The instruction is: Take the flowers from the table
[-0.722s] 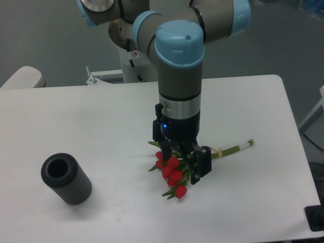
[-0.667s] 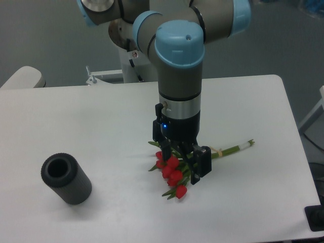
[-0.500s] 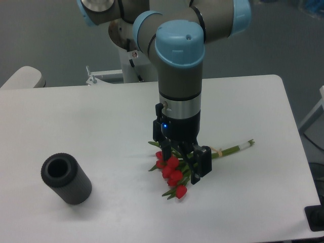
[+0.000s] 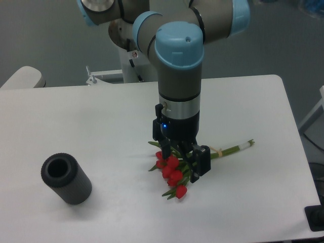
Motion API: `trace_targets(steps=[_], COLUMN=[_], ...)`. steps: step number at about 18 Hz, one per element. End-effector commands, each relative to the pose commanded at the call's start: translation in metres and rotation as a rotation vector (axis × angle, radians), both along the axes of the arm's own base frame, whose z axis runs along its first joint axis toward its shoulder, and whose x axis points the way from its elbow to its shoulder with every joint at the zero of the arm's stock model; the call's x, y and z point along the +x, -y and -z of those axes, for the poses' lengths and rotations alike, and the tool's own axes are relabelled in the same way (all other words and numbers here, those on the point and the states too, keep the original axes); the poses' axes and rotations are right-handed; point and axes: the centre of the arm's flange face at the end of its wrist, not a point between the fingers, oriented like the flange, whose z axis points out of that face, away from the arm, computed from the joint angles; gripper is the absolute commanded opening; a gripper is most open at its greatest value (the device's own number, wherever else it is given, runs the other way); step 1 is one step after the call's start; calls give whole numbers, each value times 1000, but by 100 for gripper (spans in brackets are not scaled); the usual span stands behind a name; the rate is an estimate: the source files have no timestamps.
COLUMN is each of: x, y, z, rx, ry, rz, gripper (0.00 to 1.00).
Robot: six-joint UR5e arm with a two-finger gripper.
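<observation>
The flowers [image 4: 172,174], red tulip buds with green leaves and long green stems [image 4: 233,149] bound by a pale band, lie on the white table [image 4: 101,116] right of its middle. My gripper [image 4: 181,158] points down at a slant over the bunch where the leaves meet the stems. Its jaws stand apart on either side of the bunch. The near black finger [image 4: 201,162] is on the right of the buds, and the far finger is mostly in view above them. The flowers rest on the tabletop.
A dark grey hollow cylinder [image 4: 66,178] stands upright at the table's front left. The table's right edge [image 4: 296,136] is close to the stem ends. The arm's base stands behind the table.
The near finger has hardly moved. The flowers and the cylinder have not moved.
</observation>
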Motion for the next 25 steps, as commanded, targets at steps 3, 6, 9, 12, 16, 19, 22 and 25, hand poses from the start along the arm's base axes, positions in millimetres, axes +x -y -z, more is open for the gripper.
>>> trace_targets(steps=[3, 6, 9, 12, 16, 19, 22, 25], x=[5, 3, 5, 8, -6, -17, -27, -31], y=[9, 28, 38, 45, 47, 38, 50, 52], z=[11, 27, 45, 78, 106, 140, 150, 171], rx=[-22, -104, -211, -290, -322, -381, -384, -408], ry=[9, -14, -58, -59, -29, -8, 14, 41], rz=[-7, -43, -58, -67, -69, -16, -34, -34], gripper=[99, 99, 99, 99, 99, 99, 99, 99])
